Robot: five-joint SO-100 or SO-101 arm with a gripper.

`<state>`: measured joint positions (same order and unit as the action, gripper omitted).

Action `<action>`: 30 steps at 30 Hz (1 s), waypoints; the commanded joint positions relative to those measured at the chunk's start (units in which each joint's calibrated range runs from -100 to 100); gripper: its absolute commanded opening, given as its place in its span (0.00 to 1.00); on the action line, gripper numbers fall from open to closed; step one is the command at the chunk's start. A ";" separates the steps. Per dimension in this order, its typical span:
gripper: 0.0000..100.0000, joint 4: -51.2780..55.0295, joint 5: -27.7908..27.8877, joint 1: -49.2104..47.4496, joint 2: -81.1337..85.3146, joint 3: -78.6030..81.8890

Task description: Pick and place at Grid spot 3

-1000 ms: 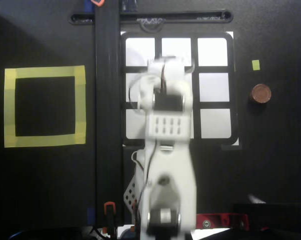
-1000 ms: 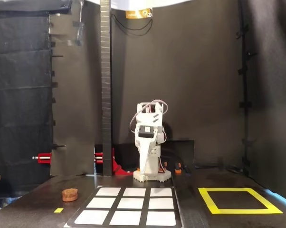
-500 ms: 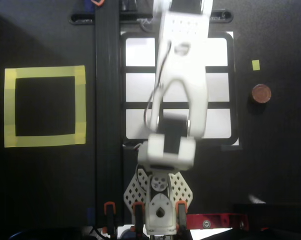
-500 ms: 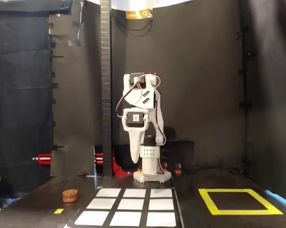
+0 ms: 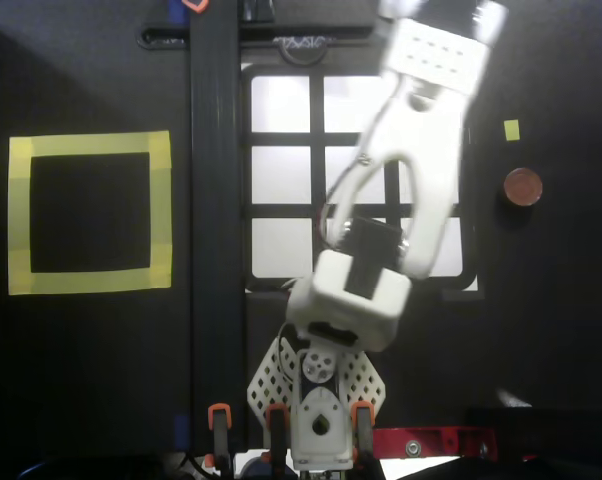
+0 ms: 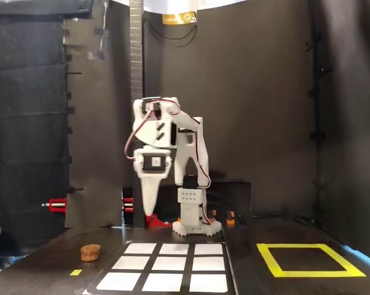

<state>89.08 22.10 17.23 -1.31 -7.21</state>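
Note:
The brown disc (image 5: 522, 186) lies on the black table to the right of the lit 3x3 grid (image 5: 317, 140) in the overhead view. In the fixed view the disc (image 6: 90, 251) sits left of the grid. Grid spot 3 is the front-left cell in the fixed view (image 6: 118, 281). In the overhead view my white arm (image 5: 421, 150) covers that upper-right corner cell. My gripper (image 6: 148, 222) points down, raised well above the table, and looks shut and empty. It is apart from the disc. Its tips run off the top edge of the overhead view.
A yellow-tape square (image 5: 89, 212) lies left of the grid in the overhead view, right in the fixed view (image 6: 308, 260). A small yellow tape mark (image 5: 511, 129) is near the disc. A black upright post (image 5: 216, 160) stands beside the grid. My base (image 6: 196, 228) is clamped behind the grid.

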 commanded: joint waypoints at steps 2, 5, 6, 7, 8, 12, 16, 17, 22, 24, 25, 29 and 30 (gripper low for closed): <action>0.00 -0.13 10.79 6.86 0.28 -2.42; 0.00 -0.13 17.39 11.72 0.19 -2.42; 0.00 -0.13 19.19 13.31 0.28 -2.42; 0.00 -0.29 20.90 15.07 0.28 -2.42; 0.00 -0.87 22.08 16.66 0.28 -2.42; 0.00 -3.20 27.01 23.28 0.28 -2.42; 0.00 -4.78 30.18 28.31 0.02 -2.32; 0.00 -5.03 30.23 28.56 -0.07 -2.32; 0.02 -5.61 30.92 29.48 -0.50 -2.23; 0.22 -5.86 32.43 29.82 -0.67 -2.23; 0.27 -6.27 32.67 29.90 -0.67 -2.23; 0.33 -7.35 33.46 29.82 -1.53 -2.23; 0.33 -7.35 33.70 29.82 -1.61 -2.23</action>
<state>82.03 55.21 46.84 -2.96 -7.21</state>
